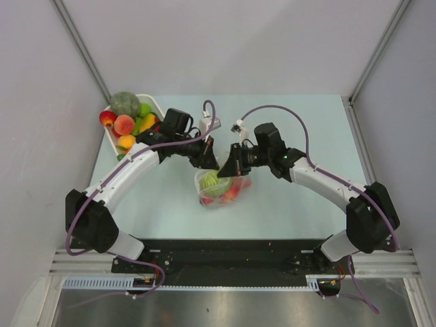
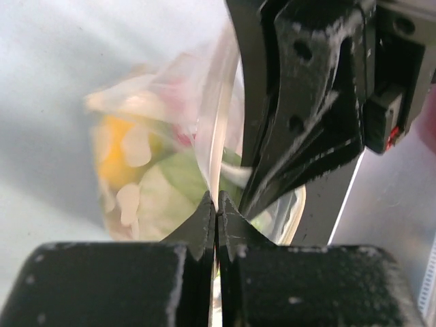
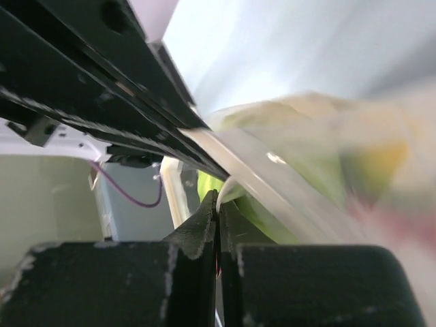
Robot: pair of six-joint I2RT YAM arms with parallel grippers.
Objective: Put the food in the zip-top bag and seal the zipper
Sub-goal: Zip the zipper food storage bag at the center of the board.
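Clamps shut on the zipper (image 2: 216, 146) with the left gripper (image 2: 216, 211) and pinches the same strip just beside it with the right gripper (image 3: 218, 204). Holds the zip-top bag (image 1: 219, 189) mid-table, with green, red and yellow food (image 1: 215, 184) inside. Looks like loading done, sealing under way, though cannot tell how much of the mouth is closed. Leaves more pieces in the white basket (image 1: 155, 103), far left.

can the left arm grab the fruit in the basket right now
Probably not yet: the left claw is shut on the bag's top edge. The basket sits close beside that arm with its fruit uncovered, so once it lets go, likely yes.
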